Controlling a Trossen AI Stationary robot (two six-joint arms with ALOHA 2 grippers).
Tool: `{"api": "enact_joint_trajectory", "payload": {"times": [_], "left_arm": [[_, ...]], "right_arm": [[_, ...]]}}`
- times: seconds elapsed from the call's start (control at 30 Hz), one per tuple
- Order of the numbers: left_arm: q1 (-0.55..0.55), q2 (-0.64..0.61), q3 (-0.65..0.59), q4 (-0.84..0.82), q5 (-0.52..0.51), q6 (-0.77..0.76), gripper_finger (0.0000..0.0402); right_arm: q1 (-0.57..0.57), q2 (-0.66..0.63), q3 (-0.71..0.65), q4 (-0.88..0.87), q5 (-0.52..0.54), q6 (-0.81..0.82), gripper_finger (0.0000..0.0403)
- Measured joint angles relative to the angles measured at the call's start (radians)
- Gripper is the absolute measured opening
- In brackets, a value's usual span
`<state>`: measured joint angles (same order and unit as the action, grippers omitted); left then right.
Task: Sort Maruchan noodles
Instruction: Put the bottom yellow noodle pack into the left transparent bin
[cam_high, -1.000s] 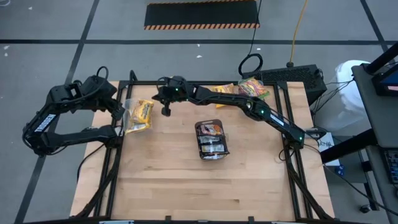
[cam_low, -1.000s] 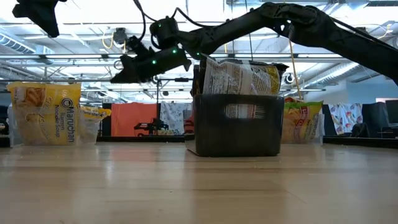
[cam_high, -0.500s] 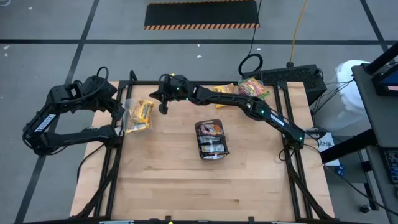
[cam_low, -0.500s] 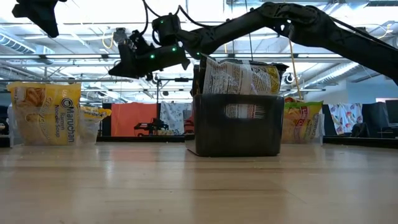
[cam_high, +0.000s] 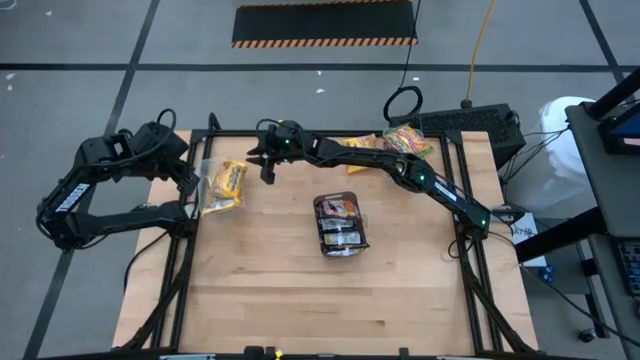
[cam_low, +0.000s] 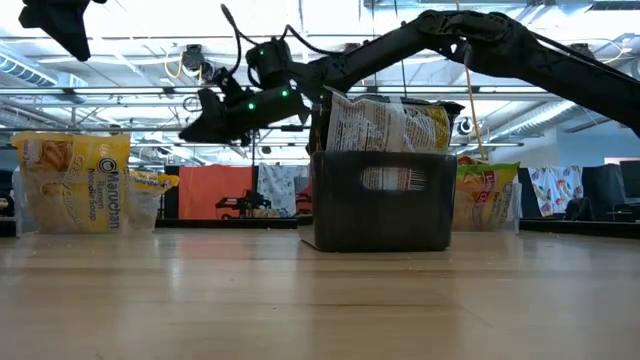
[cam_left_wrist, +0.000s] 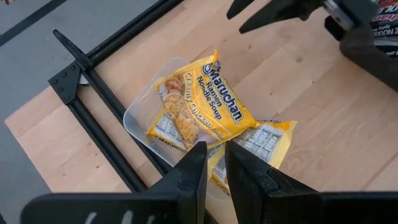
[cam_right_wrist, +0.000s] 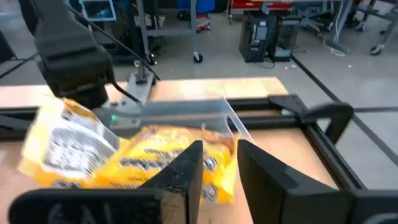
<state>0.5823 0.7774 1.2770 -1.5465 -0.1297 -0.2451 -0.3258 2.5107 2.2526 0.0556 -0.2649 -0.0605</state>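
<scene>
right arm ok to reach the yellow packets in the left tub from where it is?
Probably yes. The right gripper hangs just beside the yellow packets in the clear tub, with nothing between them. The left gripper sits at the tub's far side, so it could crowd a grasp.

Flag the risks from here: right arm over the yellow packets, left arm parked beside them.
1. The yellow Maruchan noodle packets are heaped over the rim of the clear plastic tub; one could slide onto the wooden table.
2. The right gripper hangs beside the pile with the left gripper close by; the arms could clash.
3. The dark grey tray is overfilled with packets standing above its rim; a passing arm might snag them.
</scene>
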Motion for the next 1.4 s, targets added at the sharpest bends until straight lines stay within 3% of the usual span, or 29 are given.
{"api": "enact_joint_trajectory", "payload": {"times": [0.13, 0.43, 0.57, 0.67, 1.07, 1.4], "left_arm": [[0.000, 0.000, 0.000, 0.000, 0.000, 0.000, 0.0063], [0.000, 0.000, 0.000, 0.001, 0.018, -0.044, 0.0063], [0.000, 0.000, 0.000, 0.001, 0.058, -0.049, 0.0063], [0.000, 0.000, 0.000, 0.002, 0.060, -0.052, 0.0063], [0.000, 0.022, -0.001, -0.024, 0.080, -0.132, 0.0063], [-0.001, 0.028, -0.219, -0.024, 0.136, -0.188, 0.0062]], "right_arm": [[-0.017, 0.000, -0.039, -0.003, -0.013, 0.053, 0.0102], [-0.040, 0.064, -0.048, 0.049, -0.155, 0.226, 0.0102], [-0.033, 0.077, -0.049, 0.043, -0.147, 0.191, 0.0102], [-0.027, 0.072, -0.048, 0.078, -0.081, 0.148, 0.0102], [-0.047, 0.073, -0.048, 0.103, -0.103, 0.183, 0.0102], [-0.049, 0.030, -0.048, 0.080, -0.106, 0.198, 0.0102]]}}
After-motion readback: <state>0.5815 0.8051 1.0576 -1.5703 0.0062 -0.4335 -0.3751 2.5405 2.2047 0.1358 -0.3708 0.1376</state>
